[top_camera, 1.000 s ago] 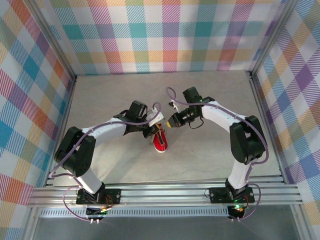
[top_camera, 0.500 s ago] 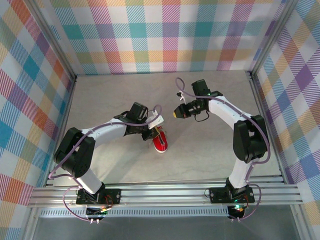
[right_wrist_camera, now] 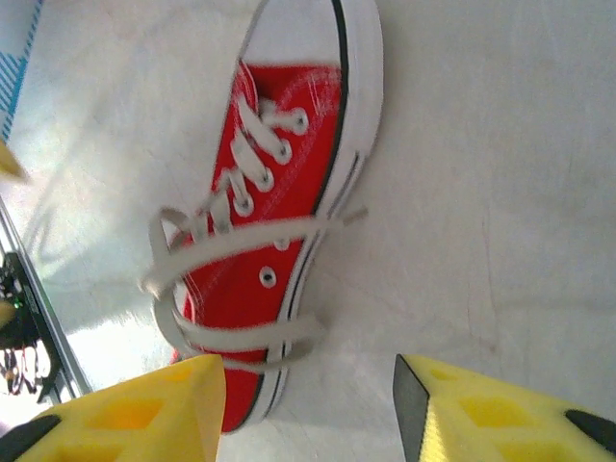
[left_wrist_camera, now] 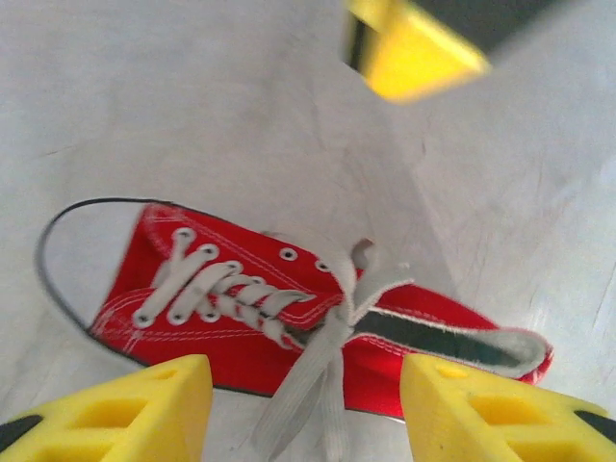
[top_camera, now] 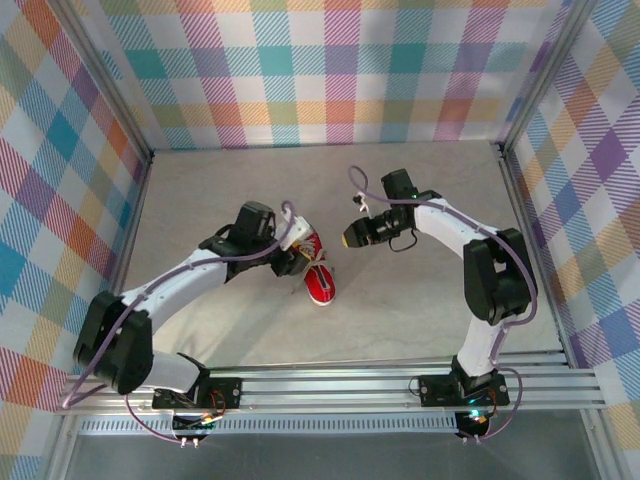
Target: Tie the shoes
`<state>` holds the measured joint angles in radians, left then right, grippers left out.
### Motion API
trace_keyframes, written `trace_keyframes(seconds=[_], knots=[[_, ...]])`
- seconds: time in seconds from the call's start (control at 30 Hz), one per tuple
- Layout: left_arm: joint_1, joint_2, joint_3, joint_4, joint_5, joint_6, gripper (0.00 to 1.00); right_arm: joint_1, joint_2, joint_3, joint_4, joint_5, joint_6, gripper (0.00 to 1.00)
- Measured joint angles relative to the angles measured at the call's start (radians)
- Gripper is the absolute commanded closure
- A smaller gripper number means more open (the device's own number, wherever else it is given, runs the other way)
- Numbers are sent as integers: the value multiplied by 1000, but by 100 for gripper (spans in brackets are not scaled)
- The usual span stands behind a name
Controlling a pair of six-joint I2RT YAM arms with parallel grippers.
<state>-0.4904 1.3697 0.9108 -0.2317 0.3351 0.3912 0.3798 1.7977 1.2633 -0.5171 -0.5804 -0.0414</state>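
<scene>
The shoe (top_camera: pixel 320 288) is a small red sneaker with a white toe cap, lying on the grey table (top_camera: pixel 420 300). In the left wrist view the shoe (left_wrist_camera: pixel 221 327) lies crosswise, toe to the left. Its whitish laces (left_wrist_camera: pixel 322 371) cross at a knot and trail down between my yellow fingers (left_wrist_camera: pixel 144 404) without touching them. My left gripper (top_camera: pixel 294 260) (left_wrist_camera: pixel 306 414) stands open just left of the shoe. My right gripper (top_camera: pixel 348 240) (right_wrist_camera: pixel 308 414) hangs open to the shoe's right, apart from it. In the right wrist view, lace loops (right_wrist_camera: pixel 231 241) lie across the shoe's (right_wrist_camera: pixel 289 173) side.
Plaid walls (top_camera: pixel 330 70) enclose the table on three sides. An aluminium rail (top_camera: pixel 330 385) runs along the near edge, where both arm bases stand. A yellow fingertip (left_wrist_camera: pixel 414 48) of the right gripper shows at the top of the left wrist view.
Both grippers have opened and let go of the laces. The left gripper drew back to the left. The right gripper pulled away from the shoe to the right.
</scene>
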Motion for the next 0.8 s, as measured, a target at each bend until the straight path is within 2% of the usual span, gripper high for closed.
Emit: trace_keyframes(seconds=[0.1,0.23,0.4,0.6,0.8], knots=[[60,-30,-5,-2,-16,-173,50,6,-61,-111,27,1,-5,48],[114,-30,-70,-5,-38,-485,51,43,-112,-196,47,24,-60,47],[97,-30,-195,21,-48,-849,48,127,-112,-204,69,68,-168,44],[64,-28,-146,-28,-130,-1117,49,175,-87,-143,69,107,-282,43],[25,-13,-179,53,-173,-1353,48,200,-15,-73,68,140,-352,42]])
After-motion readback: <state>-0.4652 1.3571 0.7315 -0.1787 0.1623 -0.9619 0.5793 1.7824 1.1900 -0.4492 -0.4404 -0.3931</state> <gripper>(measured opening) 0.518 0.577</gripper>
